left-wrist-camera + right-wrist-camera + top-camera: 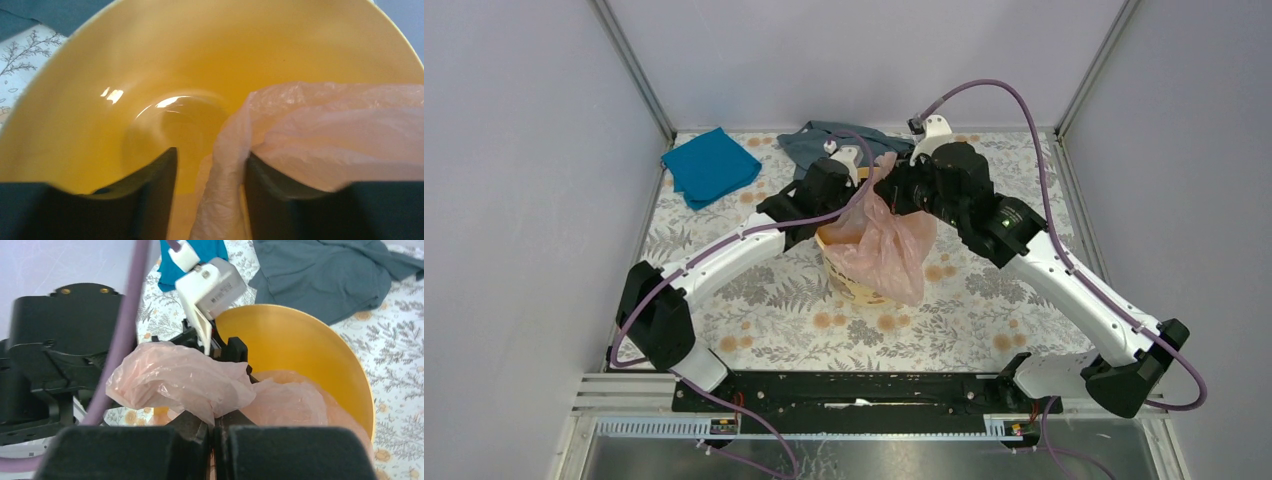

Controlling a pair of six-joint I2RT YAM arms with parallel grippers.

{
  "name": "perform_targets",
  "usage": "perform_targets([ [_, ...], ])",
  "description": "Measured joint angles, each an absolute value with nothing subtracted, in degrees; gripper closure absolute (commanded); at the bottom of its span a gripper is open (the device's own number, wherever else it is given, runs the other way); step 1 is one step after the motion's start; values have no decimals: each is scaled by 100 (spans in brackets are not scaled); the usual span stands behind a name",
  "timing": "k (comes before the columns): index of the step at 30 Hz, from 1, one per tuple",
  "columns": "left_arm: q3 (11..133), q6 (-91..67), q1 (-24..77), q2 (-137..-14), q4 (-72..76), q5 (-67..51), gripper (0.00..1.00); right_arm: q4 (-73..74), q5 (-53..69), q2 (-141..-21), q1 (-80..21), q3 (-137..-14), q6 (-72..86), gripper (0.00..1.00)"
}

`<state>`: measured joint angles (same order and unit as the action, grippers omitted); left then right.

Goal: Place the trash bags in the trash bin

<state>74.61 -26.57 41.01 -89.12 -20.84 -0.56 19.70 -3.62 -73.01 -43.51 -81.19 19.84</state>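
Note:
The pale pink trash bag (pixel 886 245) drapes over the rim and down the front of the yellow-orange trash bin (pixel 849 282) at mid-table. My right gripper (pixel 214 422) is shut on a fold of the bag (pixel 180 380) just above the bin's rim (pixel 300 335). From the other side my left gripper (pixel 210 165) reaches into the bin (pixel 150 60); its jaws stand apart. A strand of the bag (pixel 222 190) hangs between them against the right finger (pixel 270 195), clear of the left finger. In the top view the bag hides the left gripper's fingertips.
A teal cloth (pixel 711 165) lies at the back left of the flowered table. A grey cloth (pixel 824 140) lies behind the bin, close to it. Grey walls stand at the left, back and right. Purple cables loop off both arms.

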Motion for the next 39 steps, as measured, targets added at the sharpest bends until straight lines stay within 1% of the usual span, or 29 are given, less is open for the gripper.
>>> perform_targets([
  [4, 7463, -2991, 4101, -8864, -2097, -78, 21, 2300, -360, -7367, -4272, -8149, 2257, 100],
  [5, 7463, -3030, 4101, -8820, -2102, -84, 19, 2388, -353, -7363, -4259, -8149, 2327, 100],
  [8, 7463, -3153, 4101, -8525, -2143, -106, 15, 2506, -338, -7323, -4235, -8114, 2434, 100],
  [13, 7542, -3323, 4095, -7926, -2307, -145, 1, 2698, -333, -7212, -4167, -8049, 2427, 100],
  [21, 7553, -3282, 4032, -7220, -2644, 143, 1, 2969, 272, -7347, -4106, -8147, 2488, 100],
  [25, 7575, -3133, 3955, -6978, -2954, 478, 2, 3146, -16, -7349, -4104, -8305, 2418, 100],
  [27, 7572, -3092, 3929, -6812, -3107, 569, 7, 3162, -215, -7330, -4101, -8335, 2377, 100],
  [29, 7524, -3087, 3907, -6532, -3096, 515, 9, 3173, -301, -7319, -4097, -8346, 2368, 100],
  [30, 7472, -3098, 3905, -6390, -3041, 419, 8, 3179, -301, -7319, -4097, -8350, 2375, 100],
  [33, 7155, -3155, 3898, -5857, -2591, -172, 1, 3166, -185, -7369, -4097, -8372, 2591, 100],
  [35, 6993, -3245, 3898, -5728, -2235, -666, 1, 3037, 8, -7516, -4097, -8453, 2888, 100],
  [37, 6879, -3393, 3900, -5745, -1852, -1214, 1, 2873, 169, -7684, -4097, -8490, 3183, 97],
  [38, 6849, -3459, 3900, -5806, -1719, -1417, 2, 2788, 237, -7760, -4097, -8493, 3330, 95],
  [39, 6812, -3522, 3916, -5905, -1555, -1627, 4, 2694, 314, -7839, -4097, -8493, 3492, 93],
])
